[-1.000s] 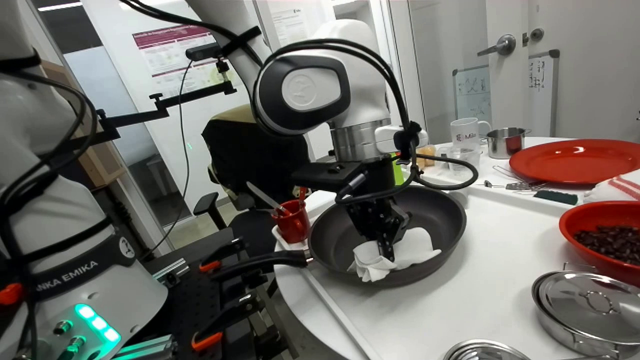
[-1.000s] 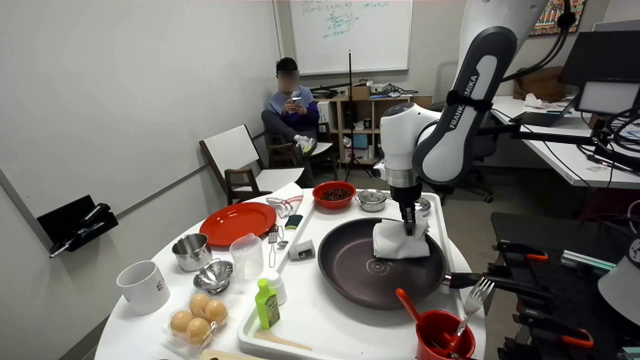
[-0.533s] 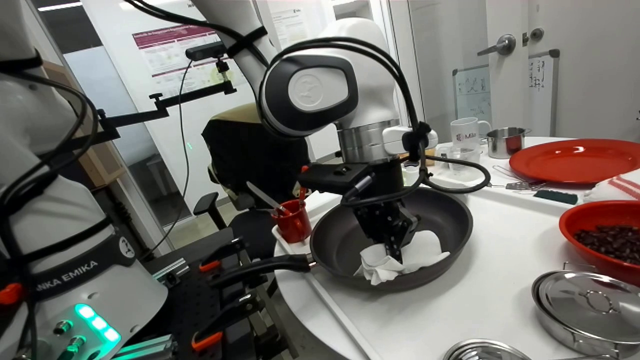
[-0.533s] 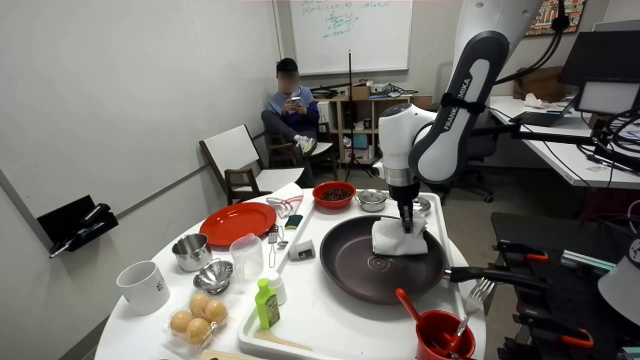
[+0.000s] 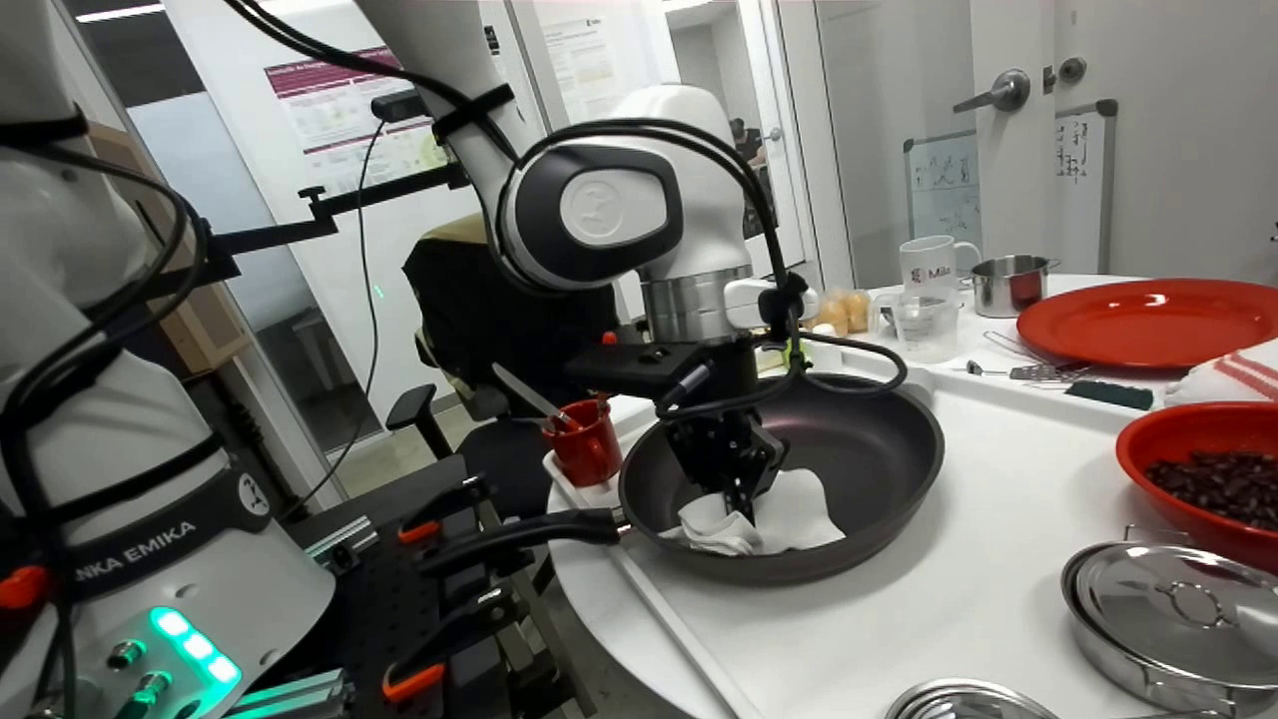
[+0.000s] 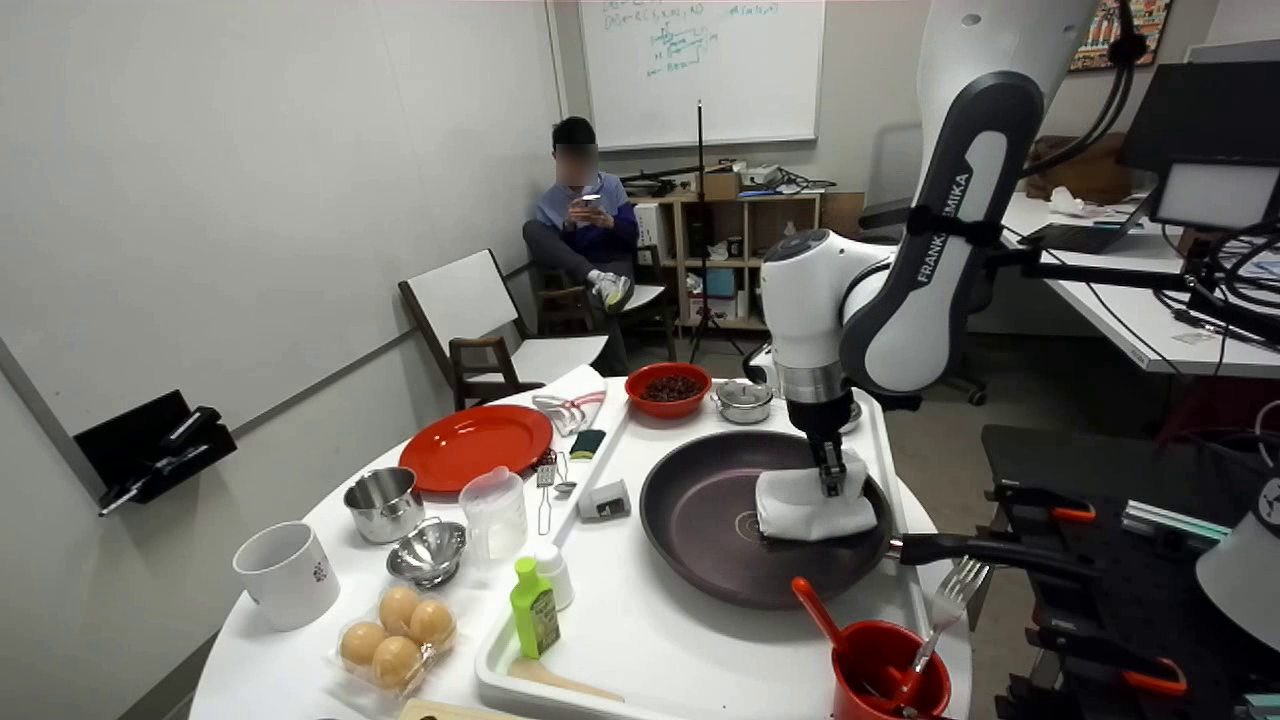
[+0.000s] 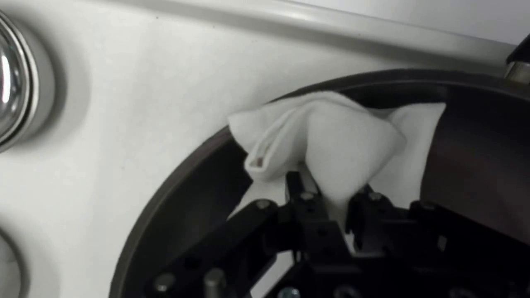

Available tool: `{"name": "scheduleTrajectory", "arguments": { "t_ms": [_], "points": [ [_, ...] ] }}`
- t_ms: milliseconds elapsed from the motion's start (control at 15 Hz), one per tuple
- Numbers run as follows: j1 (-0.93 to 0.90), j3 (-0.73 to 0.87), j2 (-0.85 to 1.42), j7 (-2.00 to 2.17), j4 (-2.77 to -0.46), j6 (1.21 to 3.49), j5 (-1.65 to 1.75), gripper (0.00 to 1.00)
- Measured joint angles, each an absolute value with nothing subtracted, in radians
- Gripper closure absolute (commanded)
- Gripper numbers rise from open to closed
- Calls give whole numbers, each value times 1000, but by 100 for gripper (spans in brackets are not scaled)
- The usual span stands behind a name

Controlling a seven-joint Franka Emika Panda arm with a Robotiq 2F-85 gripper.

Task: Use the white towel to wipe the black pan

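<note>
The black pan (image 5: 859, 449) (image 6: 690, 530) (image 7: 476, 165) stands on a white tray, its dark handle (image 5: 539, 529) (image 6: 985, 552) reaching out over the tray's edge. Inside it, the white towel (image 5: 799, 509) (image 6: 800, 508) (image 7: 350, 142) lies folded near the handle side, one bunched part rising between the fingers. My gripper (image 5: 741, 501) (image 6: 831, 484) (image 7: 330, 186) points down into the pan and is shut on that bunched cloth. In the wrist view a towel corner overlaps the pan's rim. The cloth's underside is hidden.
A red cup (image 6: 880, 665) with a fork stands close to the pan handle. Around the pan are a lidded steel pot (image 5: 1178, 619), a red bowl of beans (image 5: 1198, 439) and a green bottle (image 6: 535, 610). The tray rim (image 5: 659, 609) runs under the handle.
After a small shift away from the handle, with the pan sliding slightly, my gripper has carried the towel a little way back toward the handle side. The grip has stayed shut.
</note>
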State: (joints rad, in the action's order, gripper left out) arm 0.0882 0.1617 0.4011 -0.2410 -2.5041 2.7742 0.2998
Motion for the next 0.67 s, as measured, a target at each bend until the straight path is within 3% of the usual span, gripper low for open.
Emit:
{"name": "scheduleTrajectory", "arguments": {
  "t_ms": [667],
  "points": [
    [11,153,403,-240,-2544,2810,354,91]
  ]
}}
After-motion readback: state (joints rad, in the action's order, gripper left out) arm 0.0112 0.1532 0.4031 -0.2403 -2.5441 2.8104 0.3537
